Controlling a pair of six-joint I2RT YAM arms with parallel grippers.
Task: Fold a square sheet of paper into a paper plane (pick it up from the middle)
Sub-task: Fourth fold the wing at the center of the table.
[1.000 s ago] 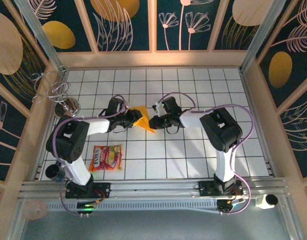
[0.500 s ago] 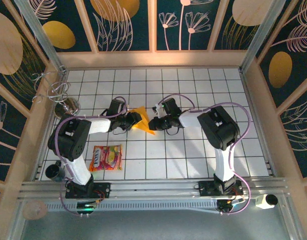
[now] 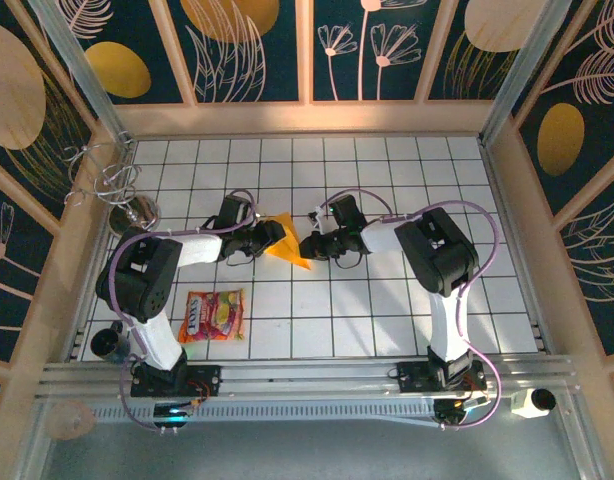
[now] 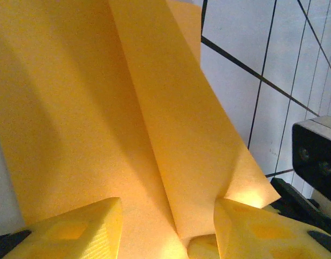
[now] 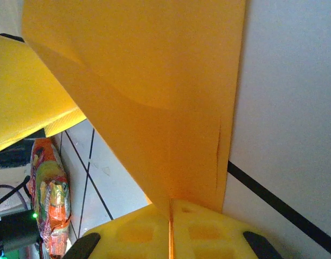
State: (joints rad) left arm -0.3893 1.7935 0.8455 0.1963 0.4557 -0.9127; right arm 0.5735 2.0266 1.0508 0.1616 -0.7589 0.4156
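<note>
Orange-yellow paper point(image 3: 287, 243), part-folded: right gripper point(image 5: 170, 210) at 3 o'clock clamps its edge; left gripper point(image 4: 166, 216) at 9 o'clock straddles it, jaws apart. Best closed squarely on the crease, no tugging.

The square sheet of paper point(image 4: 101, 118) is thin, matt orange-yellow paper with a fine, slightly fibrous grain, sharply creased along its folds and brighter where light strikes it. The left fingers point(image 4: 74, 232) and the right fingers point(image 5: 208, 234) are yellow plastic, dull and faintly granular, with shallow moulded recesses. The tabletop point(image 3: 387, 300) is smooth and white with thin dark grid lines and a mild sheen. The snack packet point(image 3: 213, 314) is glossy, crinkled printed film. The arms point(image 3: 442, 320) have smooth white plastic shells and matt black joints, the near rail point(image 3: 307, 375) looks like brushed metal, and the frame posts point(image 3: 307, 50) look like pale wood
</note>
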